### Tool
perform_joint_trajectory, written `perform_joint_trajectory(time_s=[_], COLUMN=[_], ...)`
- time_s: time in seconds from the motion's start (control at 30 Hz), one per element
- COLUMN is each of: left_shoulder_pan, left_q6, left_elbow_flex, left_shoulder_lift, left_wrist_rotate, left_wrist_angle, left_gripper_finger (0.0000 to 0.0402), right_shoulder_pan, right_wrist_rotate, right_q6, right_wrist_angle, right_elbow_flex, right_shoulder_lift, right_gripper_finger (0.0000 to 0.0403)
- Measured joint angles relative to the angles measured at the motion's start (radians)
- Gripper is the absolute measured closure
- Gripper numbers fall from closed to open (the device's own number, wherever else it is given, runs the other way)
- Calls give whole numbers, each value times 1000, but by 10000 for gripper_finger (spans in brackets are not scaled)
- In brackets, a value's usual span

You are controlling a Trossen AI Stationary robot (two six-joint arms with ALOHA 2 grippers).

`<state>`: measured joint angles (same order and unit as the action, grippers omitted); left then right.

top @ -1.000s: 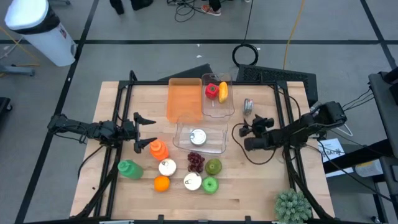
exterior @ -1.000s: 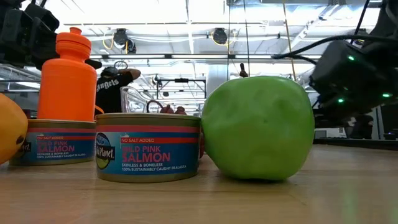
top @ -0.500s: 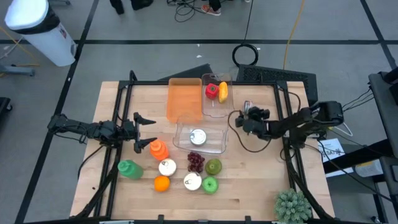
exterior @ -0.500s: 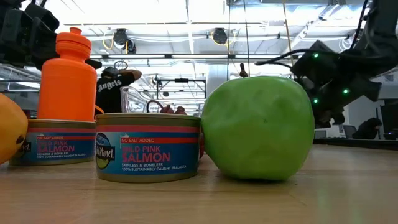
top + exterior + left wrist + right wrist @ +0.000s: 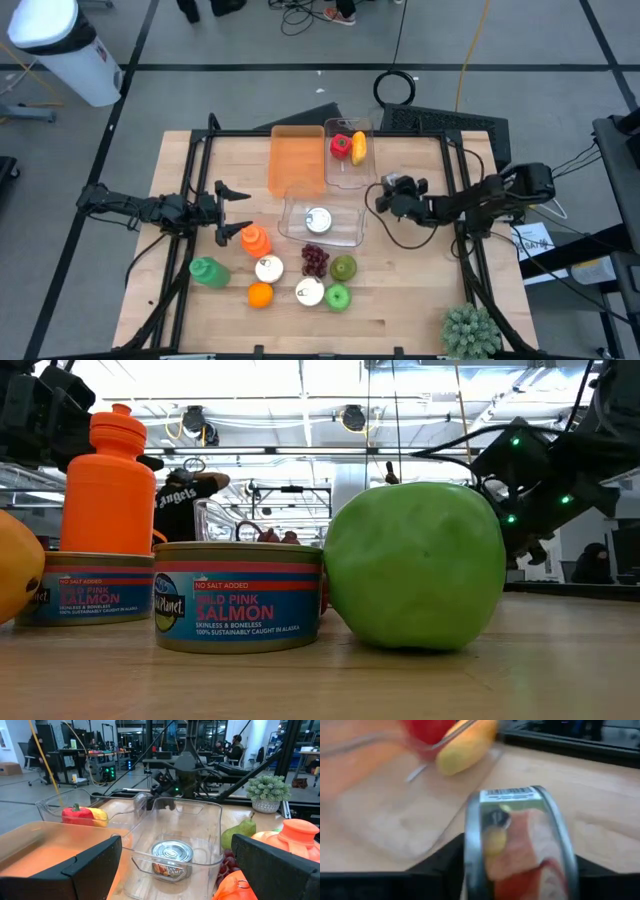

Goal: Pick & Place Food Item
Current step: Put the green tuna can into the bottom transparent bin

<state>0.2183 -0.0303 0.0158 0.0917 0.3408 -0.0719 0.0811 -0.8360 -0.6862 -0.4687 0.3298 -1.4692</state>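
Note:
A silver can (image 5: 520, 845) with a salmon-coloured label stands on its edge on the table, close to the far clear tub (image 5: 364, 178) that holds a red pepper (image 5: 340, 146) and a yellow piece (image 5: 359, 147). My right gripper (image 5: 390, 192) is closing on the can, and its two dark fingers (image 5: 437, 865) stand on either side of it. My left gripper (image 5: 232, 210) waits open to the left of the near clear tub (image 5: 352, 236), which holds another can (image 5: 318, 218). My right gripper has one finger on each side of the can's rim (image 5: 472, 835), coming level from the table's right. Whether the fingers touch the can, I cannot tell. The can rests on the table.
An orange tray (image 5: 296, 160) sits at the far side. Near the front edge lie an orange bottle (image 5: 254, 240), a green bottle (image 5: 207, 270), two cans (image 5: 268, 267), grapes (image 5: 315, 260), a pear (image 5: 343, 266), an apple (image 5: 338, 297) and an orange (image 5: 260, 295). A plant (image 5: 470, 332) stands at the near right corner.
My right gripper has moved from beside the near tub toward the far edge, reaching the can beside the far tub, and then shifted slightly left. The left arm has kept still.

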Motion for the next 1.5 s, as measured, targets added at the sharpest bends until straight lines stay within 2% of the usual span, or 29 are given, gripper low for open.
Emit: perform_joint_trajectory(time_s=[0.07, 0.3, 0.47, 0.57, 0.8, 0.97, 1.07, 1.17, 1.3, 1.5], left_shoulder_pan=[0, 0, 0, 0, -1, -1, -1, -1, -1, -1], left_q6=[0, 0, -71, -146, -196, -238, -196, -152, -116, -110], left_elbow_flex=[0, 0, 0, 0, 0, 2, 52, 137, 243, 407], left_shoulder_lift=[0, 0, 0, 0, 0, 3, 44, 141, 364, 747], left_wrist_rotate=[0, 0, -1, -1, 109, 125, 105, 105, 80, 18], left_wrist_angle=[0, 0, -69, -130, -244, -303, -320, -301, -292, -302], left_gripper_finger=[9, 9, 9, 9, 9, 9, 9, 9, 9, 9], right_shoulder_pan=[-18, -81, -188, -277, -417, -425, -406, -381, -363, -357], right_wrist_rotate=[26, 178, 185, 192, 218, 213, 241, 335, 440, 448], right_q6=[40, 212, 282, 328, 562, 603, 606, 605, 606, 610], right_wrist_angle=[14, 23, 20, 3, -240, -328, -389, -494, -627, -657], right_elbow_flex=[0, 0, 0, 0, 0, 0, 0, 0, 2, 68], right_shoulder_lift=[27, 244, 420, 478, 460, 402, 361, 321, 258, 162], right_gripper_finger=[280, 280, 280, 280, 280, 280, 280, 280, 280, 280])
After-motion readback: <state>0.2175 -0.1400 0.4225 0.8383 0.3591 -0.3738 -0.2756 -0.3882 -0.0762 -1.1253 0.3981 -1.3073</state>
